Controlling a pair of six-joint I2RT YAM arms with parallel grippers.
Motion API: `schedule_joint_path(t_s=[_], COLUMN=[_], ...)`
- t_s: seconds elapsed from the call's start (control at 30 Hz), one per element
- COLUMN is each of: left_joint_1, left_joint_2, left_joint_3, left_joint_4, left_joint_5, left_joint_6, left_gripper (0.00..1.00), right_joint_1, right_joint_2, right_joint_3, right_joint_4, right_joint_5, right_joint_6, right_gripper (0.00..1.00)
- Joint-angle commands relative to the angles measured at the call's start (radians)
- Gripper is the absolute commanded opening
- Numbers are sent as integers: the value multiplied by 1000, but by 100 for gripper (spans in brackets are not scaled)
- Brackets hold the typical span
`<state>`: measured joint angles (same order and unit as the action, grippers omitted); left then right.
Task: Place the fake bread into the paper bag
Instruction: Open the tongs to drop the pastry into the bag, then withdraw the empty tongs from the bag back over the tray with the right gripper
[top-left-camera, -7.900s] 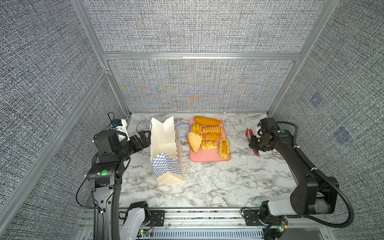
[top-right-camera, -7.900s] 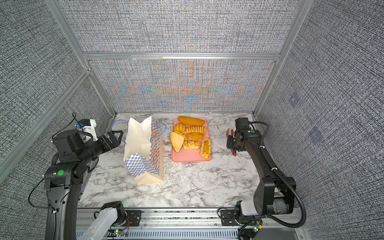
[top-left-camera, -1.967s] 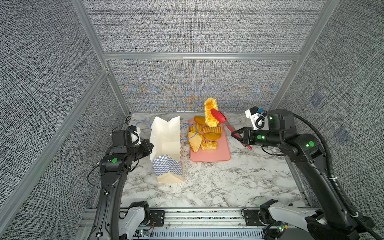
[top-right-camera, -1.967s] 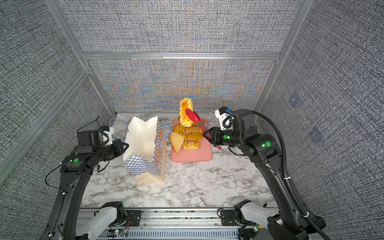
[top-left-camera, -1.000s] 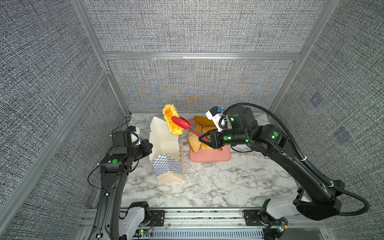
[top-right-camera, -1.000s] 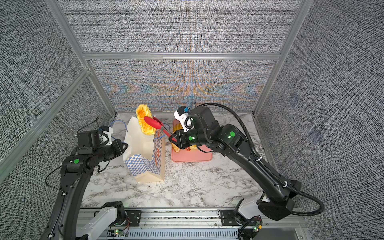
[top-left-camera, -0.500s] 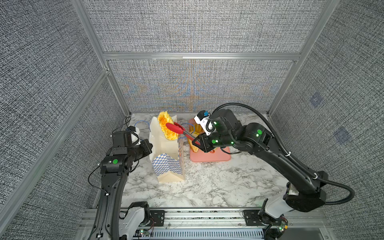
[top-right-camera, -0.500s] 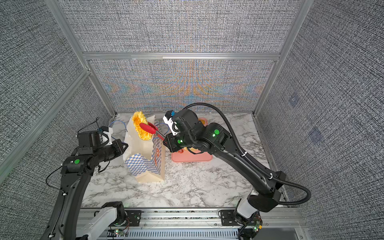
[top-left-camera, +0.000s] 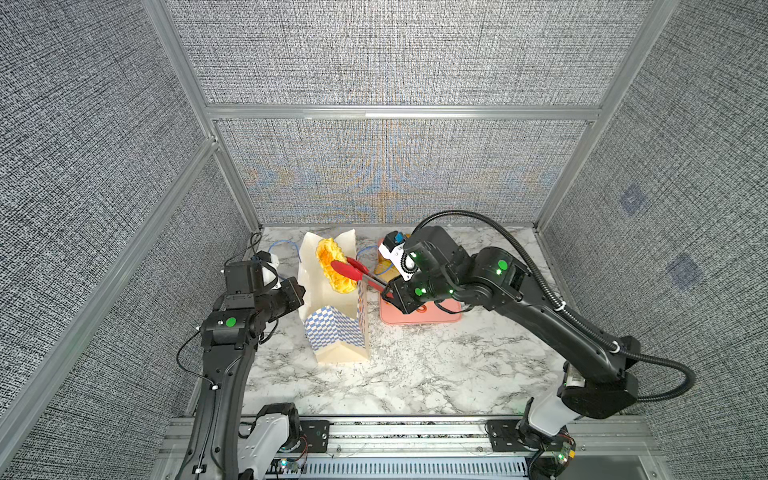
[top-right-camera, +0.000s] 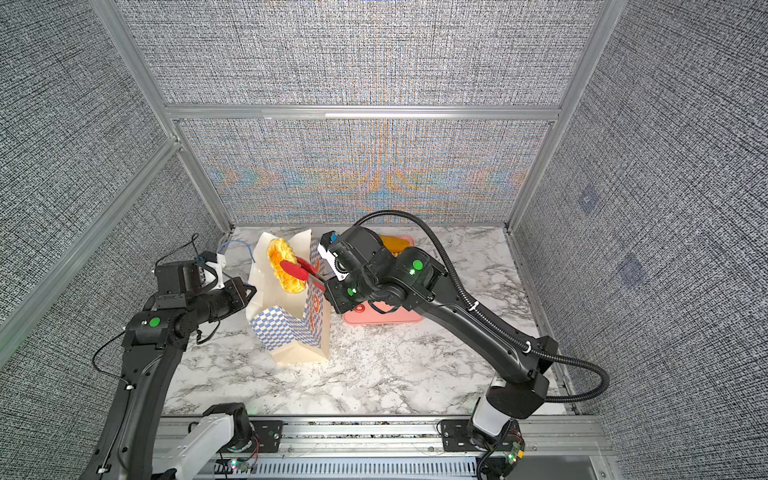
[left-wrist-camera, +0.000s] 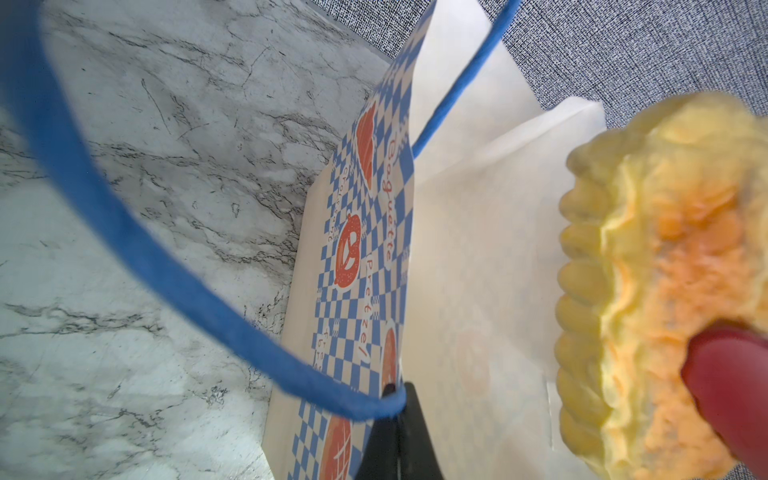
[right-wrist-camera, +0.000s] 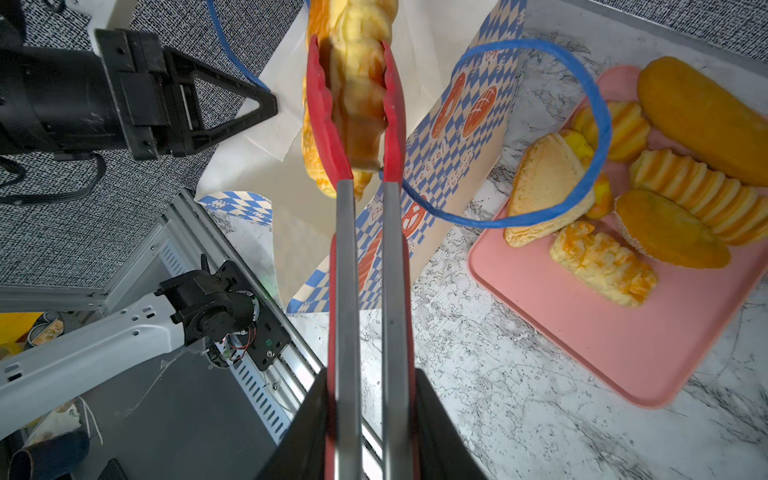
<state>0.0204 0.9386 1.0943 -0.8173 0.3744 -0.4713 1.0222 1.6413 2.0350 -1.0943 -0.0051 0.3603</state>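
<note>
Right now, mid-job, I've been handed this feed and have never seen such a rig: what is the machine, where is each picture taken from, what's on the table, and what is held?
The machine is two black robot arms working over a marble table. Two nearly identical pictures look down from overhead; the other two come from a camera on each arm's wrist. The left gripper is shut on the rim of the standing paper bag. The right gripper is closed on red tongs, which pinch a braided pastry at the bag's open mouth. More toy bread, such as the long loaf, lies on the pink tray beside the bag.
</note>
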Motion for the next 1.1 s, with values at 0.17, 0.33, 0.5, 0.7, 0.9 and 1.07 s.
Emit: schedule_joint_path(t_s=[0.17,0.33,0.5,0.7,0.9,1.07], left_joint_1=[1,0,0,0,1,1], left_joint_2=[0,-1,-3,-3,3,6], left_joint_3=[-4,-4,-5,-5,-3,2], left_joint_4=[28,26,25,25,26,24], left_joint_5=[4,3,1,1,0,-3], left_joint_6=[-1,0,2,3,2,5], left_gripper=[0,0,0,0,0,0], right_joint_1=[3,4,4,3,1,-15], right_joint_2=[5,0,-5,-11,-33,-56], right_joint_3=[12,10,11,12,8,-1], right_joint_4=[23,37,49,68,91,101], right_joint_5=[10,5,4,7,46,77], right_joint_6=[-9,-9,-10,-12,-13,-14], right_gripper=[36,41,44,46,46,46])
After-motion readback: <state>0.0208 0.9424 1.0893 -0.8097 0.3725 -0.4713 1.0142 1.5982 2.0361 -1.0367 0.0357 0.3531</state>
